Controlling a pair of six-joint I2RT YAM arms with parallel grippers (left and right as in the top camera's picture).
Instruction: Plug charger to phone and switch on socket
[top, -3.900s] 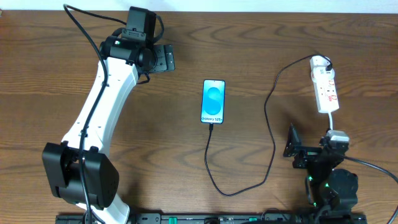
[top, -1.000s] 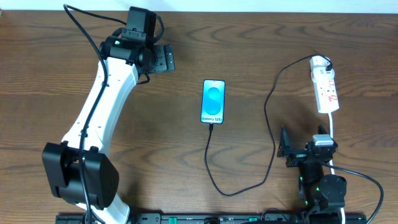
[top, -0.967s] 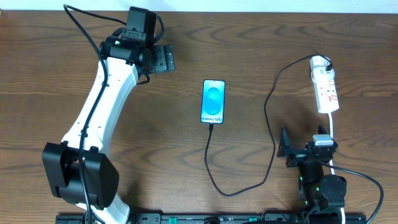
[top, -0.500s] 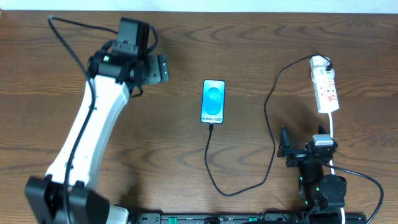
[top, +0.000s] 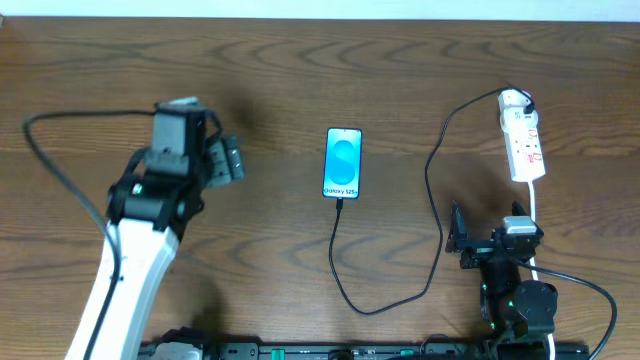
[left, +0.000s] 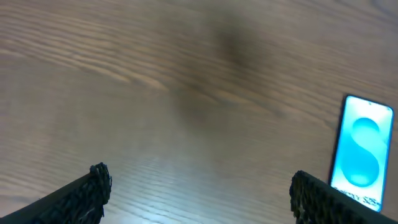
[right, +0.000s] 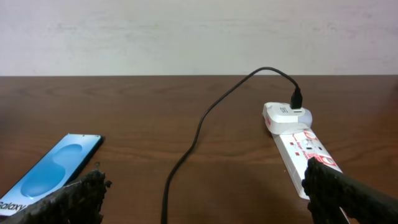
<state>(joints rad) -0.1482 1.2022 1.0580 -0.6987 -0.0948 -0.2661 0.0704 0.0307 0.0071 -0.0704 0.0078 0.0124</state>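
The phone (top: 342, 163) lies flat and face up near the middle of the wooden table (top: 400, 60), its blue screen lit and a white band of lettering across the end nearest the arms' bases. The charger (top: 437, 215) meets that near short edge with its small black tip, apparently in the port. From there its thin black cable drops toward the bases, curls round to the phone's right and climbs away again to the socket (top: 524, 148). The socket is well off to the phone's right and a little farther back. It is a narrow white strip with red markings, and the cable ends in a white block seated at its rounded far end. I cannot tell how its switches are set. A thick white cord (top: 533, 200) leaves the strip's near end. The left gripper (top: 228, 160) hangs to the phone's left, clear of it, jaws spread wide and holding nothing, with bare wood between its fingers. The right gripper (top: 460, 238) sits to the phone's right and nearer the bases, just past the cable's loop and beside the white cord, also fully spread and empty.
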